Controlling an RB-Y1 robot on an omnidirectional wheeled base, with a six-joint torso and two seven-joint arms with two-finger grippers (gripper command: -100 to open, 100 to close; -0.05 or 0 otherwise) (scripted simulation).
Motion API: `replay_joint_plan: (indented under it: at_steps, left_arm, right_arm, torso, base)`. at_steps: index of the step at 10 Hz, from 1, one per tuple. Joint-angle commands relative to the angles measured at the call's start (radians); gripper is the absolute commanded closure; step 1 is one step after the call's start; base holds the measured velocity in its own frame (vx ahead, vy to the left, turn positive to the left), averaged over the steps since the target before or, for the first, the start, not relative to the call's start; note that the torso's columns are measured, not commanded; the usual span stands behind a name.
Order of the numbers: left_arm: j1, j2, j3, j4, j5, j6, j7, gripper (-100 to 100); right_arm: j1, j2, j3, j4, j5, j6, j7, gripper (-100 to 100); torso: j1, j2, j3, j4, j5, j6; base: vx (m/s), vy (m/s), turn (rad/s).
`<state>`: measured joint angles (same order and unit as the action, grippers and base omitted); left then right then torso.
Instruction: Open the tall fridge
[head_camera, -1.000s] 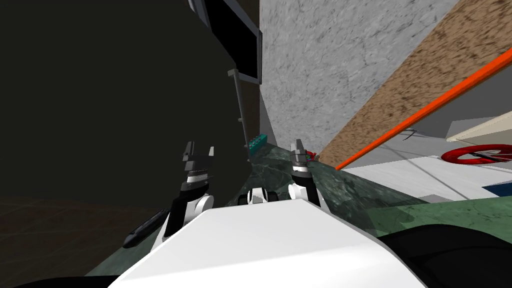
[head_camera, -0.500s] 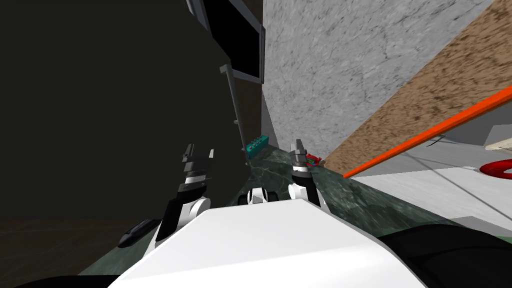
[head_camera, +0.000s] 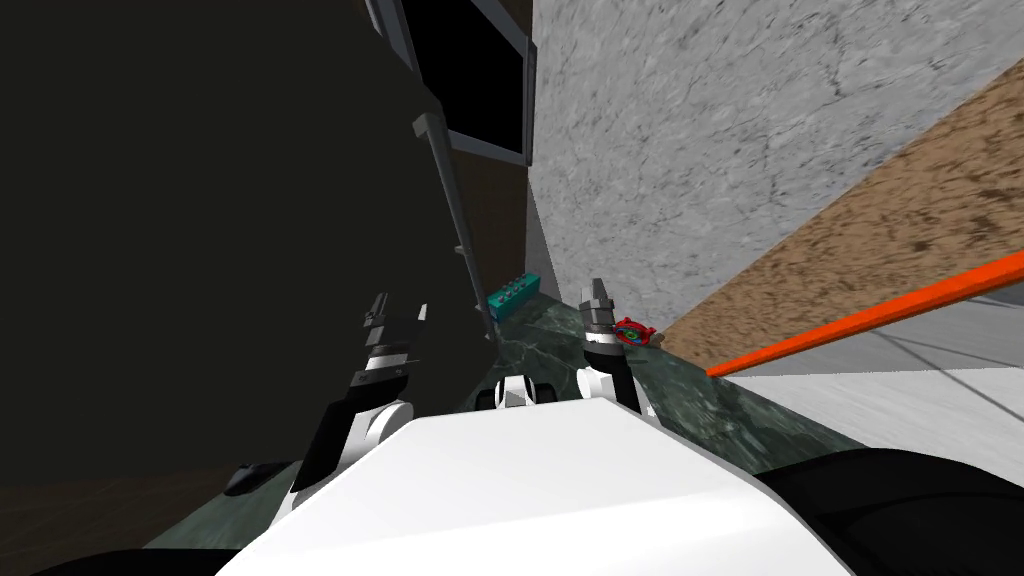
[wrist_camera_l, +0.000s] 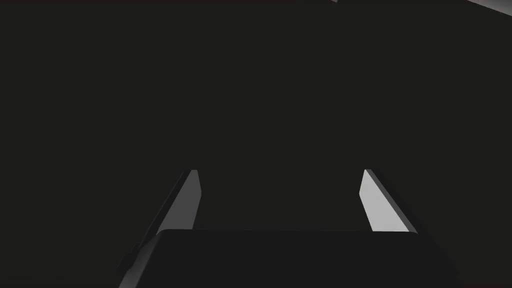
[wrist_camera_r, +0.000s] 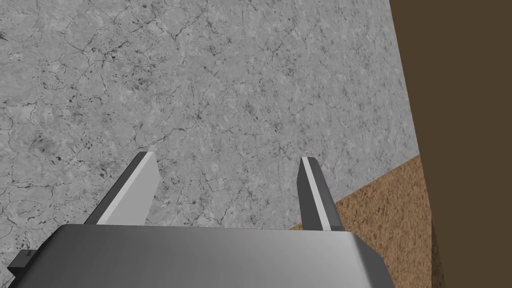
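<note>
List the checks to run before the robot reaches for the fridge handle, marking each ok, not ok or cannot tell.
1. Left gripper open: ok.
2. Right gripper open: ok.
3. Handle in head view: ok.
4. Left gripper at handle: not ok; it faces the fridge, with the handle off to its right.
5. Fridge shut: cannot tell.
</note>
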<state>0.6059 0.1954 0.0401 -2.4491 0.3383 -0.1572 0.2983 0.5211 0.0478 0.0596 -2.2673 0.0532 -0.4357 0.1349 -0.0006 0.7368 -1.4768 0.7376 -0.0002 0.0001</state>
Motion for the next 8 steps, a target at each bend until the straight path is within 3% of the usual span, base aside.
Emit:
replay_joint_plan:
  at_steps: [1,8]
  left_arm:
    - [0.021,-0.003,0.013,-0.004,0.050,0.045,0.025,-100]
    - [0.078,-0.043,0.058,-0.016,0.190,0.172,0.095,-100]
  right_arm:
    - [0.000,0.000,0.000,0.000,0.000,0.000,0.000,0]
    - [0.000,0.000,0.000,0.000,0.000,0.000,0.000,0]
  torso:
    - [0.000,0.002,0.001,0.000,0.000,0.000]
    - [0.003,0.000,0.000,0.000,0.001,0.000]
  base:
    - [0.132,-0.164,0.109]
    - [0.137,-0.158,0.112]
